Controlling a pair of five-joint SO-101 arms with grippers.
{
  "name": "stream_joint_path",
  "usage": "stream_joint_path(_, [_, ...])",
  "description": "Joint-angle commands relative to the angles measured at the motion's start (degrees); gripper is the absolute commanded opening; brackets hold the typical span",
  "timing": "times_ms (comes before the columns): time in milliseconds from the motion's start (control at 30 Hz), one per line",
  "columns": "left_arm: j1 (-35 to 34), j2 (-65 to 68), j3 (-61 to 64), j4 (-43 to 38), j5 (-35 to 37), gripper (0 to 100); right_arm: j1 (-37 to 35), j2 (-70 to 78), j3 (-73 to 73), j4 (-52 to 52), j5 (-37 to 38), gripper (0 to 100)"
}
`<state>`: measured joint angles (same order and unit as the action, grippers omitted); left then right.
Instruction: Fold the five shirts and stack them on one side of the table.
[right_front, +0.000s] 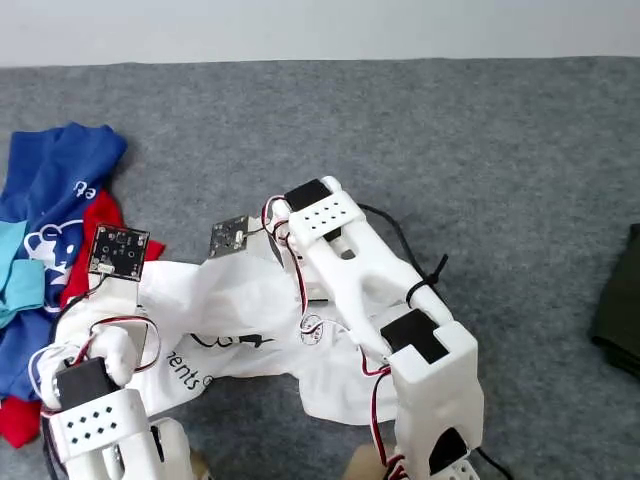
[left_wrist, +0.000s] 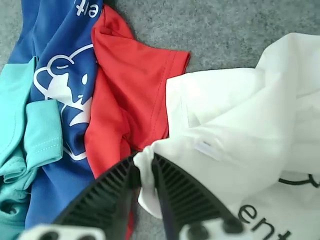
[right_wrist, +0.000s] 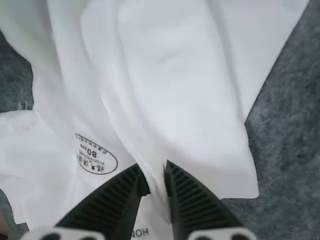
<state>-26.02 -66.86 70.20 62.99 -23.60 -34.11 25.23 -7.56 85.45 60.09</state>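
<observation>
Left gripper (left_wrist: 145, 169) clamps the white shirt and right gripper (right_wrist: 156, 176) is closing on it.
Pulling apart evenly should flatten it for folding.

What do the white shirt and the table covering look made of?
The white shirt: thin, matte knit fabric, perhaps cotton or polyester; it drapes in soft folds. The table covering: grey felt-like carpet, judging by its fuzzy, speckled texture.

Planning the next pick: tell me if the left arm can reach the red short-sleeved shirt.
Probably not yet: the left gripper is shut on the crumpled white shirt, though the red shirt lies exposed beside it.
</observation>
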Motion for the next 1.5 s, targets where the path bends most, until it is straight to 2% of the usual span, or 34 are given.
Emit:
stream_joint_path(0, [0.00, -0.62, -0.57, -1.14, 0.44, 0, -0.57, -0.22, -3.08, -0.04, 2.02, 2.4])
stream_joint_path(167, [0.00, -0.62, -0.75, -1.14, 0.44, 0, -0.22, -1.27, -3.34, 0.22, 4.40, 1.1])
stream_joint_path(433, [0.00, -0.62, -5.85, -1.05, 0.44, 0, 4.09, -7.60, -9.67, 5.76, 4.22, 1.0])
stream_joint_path(733, [0.00, -0.62, -9.89, -0.79, 0.44, 0, 7.16, -11.47, -10.73, 6.20, 4.13, 1.0])
stream_joint_path(1100, [0.00, -0.62, -10.68, -0.70, 0.53, 0, 7.16, -11.65, -10.99, 6.20, -2.90, 0.8])
stream_joint_path(1367, [0.00, -0.70, -14.11, -0.79, 0.62, 0, 7.78, -11.74, -10.99, 6.20, -12.57, 0.8])
stream_joint_path(1467, [0.09, -0.70, -18.24, -0.79, 4.31, 0, 9.19, -12.88, -10.99, 5.76, -16.09, 0.8])
